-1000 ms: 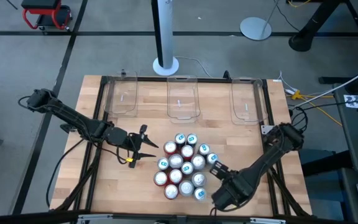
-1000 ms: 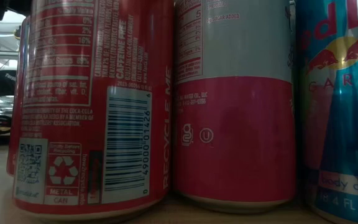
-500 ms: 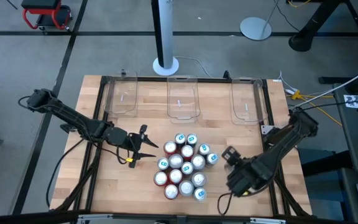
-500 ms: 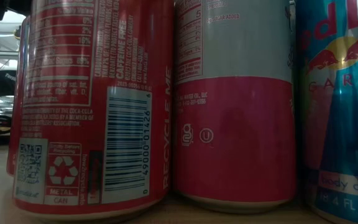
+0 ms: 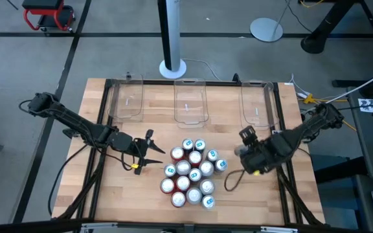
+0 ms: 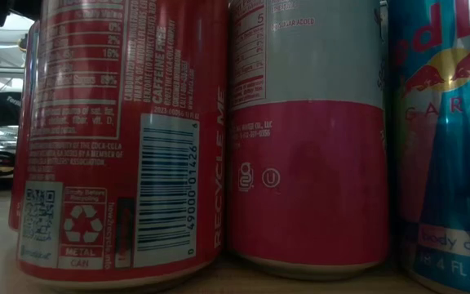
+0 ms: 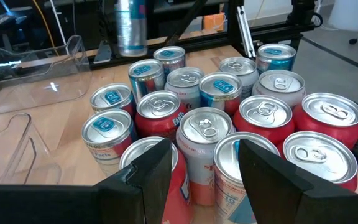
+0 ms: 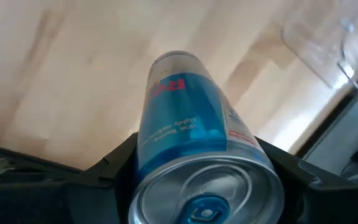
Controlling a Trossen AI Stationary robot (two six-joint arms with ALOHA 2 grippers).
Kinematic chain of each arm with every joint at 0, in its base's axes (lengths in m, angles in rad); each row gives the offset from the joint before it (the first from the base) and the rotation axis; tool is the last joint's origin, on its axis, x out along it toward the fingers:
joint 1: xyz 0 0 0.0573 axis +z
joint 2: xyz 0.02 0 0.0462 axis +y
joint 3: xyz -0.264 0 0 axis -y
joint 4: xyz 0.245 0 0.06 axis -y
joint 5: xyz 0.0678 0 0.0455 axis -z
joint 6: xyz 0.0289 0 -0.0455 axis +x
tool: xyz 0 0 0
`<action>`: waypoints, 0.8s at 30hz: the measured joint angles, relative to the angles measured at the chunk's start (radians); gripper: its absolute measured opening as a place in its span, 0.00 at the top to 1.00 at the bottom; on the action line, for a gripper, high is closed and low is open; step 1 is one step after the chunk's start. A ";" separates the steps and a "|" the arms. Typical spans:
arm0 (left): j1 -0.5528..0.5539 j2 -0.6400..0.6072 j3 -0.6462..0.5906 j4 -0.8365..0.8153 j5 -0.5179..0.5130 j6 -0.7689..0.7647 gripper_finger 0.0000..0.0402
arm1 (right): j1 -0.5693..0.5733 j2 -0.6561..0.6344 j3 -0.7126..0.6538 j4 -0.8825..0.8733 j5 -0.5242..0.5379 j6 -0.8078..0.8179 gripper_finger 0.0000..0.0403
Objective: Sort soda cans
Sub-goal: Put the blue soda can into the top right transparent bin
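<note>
R hand (image 5: 246,137) is gripping a teal-blue can (image 8: 188,134) above the desk (image 5: 135,194), L hand (image 5: 149,151) is hovering unclenched beside can cluster (image 5: 192,171).

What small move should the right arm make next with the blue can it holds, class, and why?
Probably carry it on toward the right-hand clear bin and lower it in. The right gripper already has the blue can between its fingers, lifted clear of the cluster of cans, and all three bins look empty.
</note>
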 joint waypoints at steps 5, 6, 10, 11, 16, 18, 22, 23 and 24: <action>0.000 0.000 0.000 0.000 0.000 0.000 0.56 | -0.135 -0.037 -0.004 0.000 0.042 -0.052 0.43; 0.000 0.000 0.000 0.000 0.000 0.000 0.56 | -0.166 -0.042 -0.004 0.000 0.046 -0.068 0.43; 0.000 0.000 0.000 0.000 0.000 0.001 0.56 | -0.294 -0.059 -0.004 0.000 0.069 -0.141 0.43; 0.000 0.000 0.000 0.000 0.000 0.001 0.56 | -0.328 -0.061 -0.004 0.000 0.077 -0.166 0.43; 0.000 0.000 0.000 0.000 0.000 0.002 0.56 | -0.506 -0.061 -0.004 0.000 0.103 -0.259 0.43; 0.000 0.000 0.000 0.000 0.000 0.002 0.56 | -0.571 -0.061 -0.004 0.000 0.102 -0.308 0.43; 0.000 0.000 0.000 0.000 0.000 0.004 0.56 | -0.693 -0.061 -0.004 0.000 0.095 -0.387 0.43; 0.000 0.000 0.000 0.000 0.000 0.004 0.56 | -0.720 -0.061 -0.004 0.001 0.095 -0.404 0.43; 0.000 0.000 0.000 0.000 0.000 0.004 0.56 | -0.749 -0.061 -0.004 0.000 0.095 -0.424 0.43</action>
